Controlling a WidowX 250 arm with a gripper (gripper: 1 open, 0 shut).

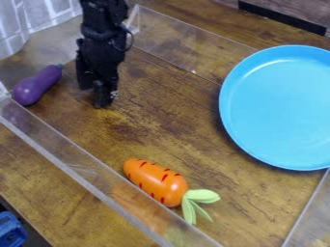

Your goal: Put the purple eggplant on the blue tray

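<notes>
Taking the blue tray [277, 108] as the landmark, there is one such tray, one purple eggplant [37, 85], one orange carrot [156, 182] and one black claw [99, 87], all on or over one brown wooden table [168, 116].

The eggplant is well apart from the tray, across the table on the far left side of the view, beyond the claw as seen from the tray. It is a glossy, deep purple, stubby and elongated: the rounded, fatter end points toward the lower left of the view, and it narrows toward the upper right. A pale highlight shines on the fat end. It lies on its side at a slant, close to a clear, see-through wall [80, 154] that runs diagonally on the side away from the tray.

The claw is between the eggplant and the tray, much nearer the eggplant, and reaches down from the top of the view. It is apart from the eggplant. Its tips are dark and blurred, so I cannot tell whether they are spread or pressed together.

The carrot lies below and to the left of the tray in the view, apart from it, with dark stripes on its orange body and pale green leaves toward the lower right. The tray is round and light blue with a raised rim, its right part cut by the picture's edge.
</notes>
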